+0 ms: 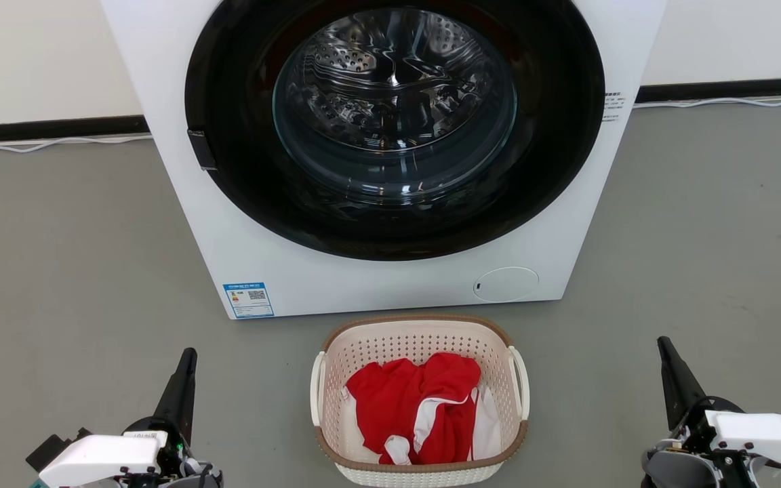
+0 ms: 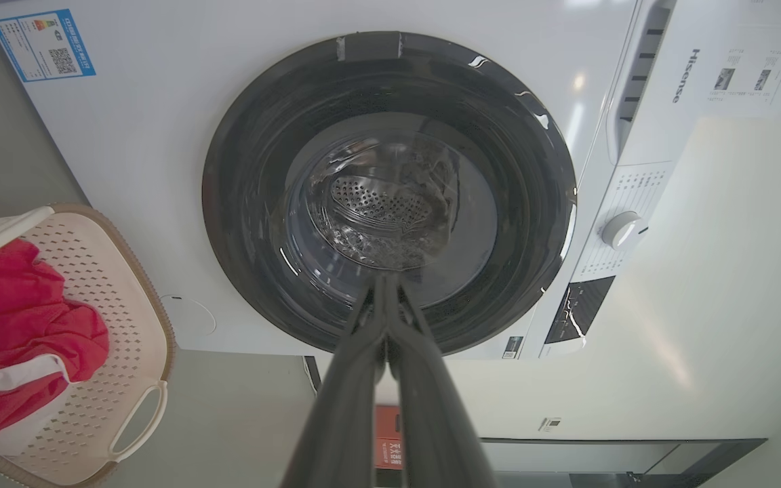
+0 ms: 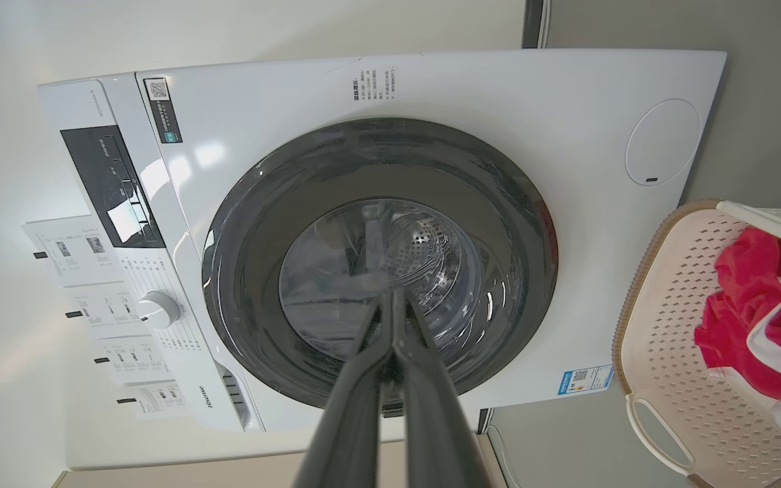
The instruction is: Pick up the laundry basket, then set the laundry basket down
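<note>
The laundry basket (image 1: 417,346) is sitting at 6 o'clock. The left hand (image 1: 188,356) at 8 o'clock and the right hand (image 1: 664,344) at 4 o'clock are hanging closed.

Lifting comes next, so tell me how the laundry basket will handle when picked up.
The laundry basket is probably light: perforated plastic walls, one red-and-white garment inside. Its brown rim band suggests it keeps its shape, perhaps flexing slightly. Held by one white handle alone it would probably tilt; both handles should keep it level.

The laundry basket (image 1: 390,349) is perforated cream, brown-rimmed; the garment (image 1: 424,407) red and white.
</note>
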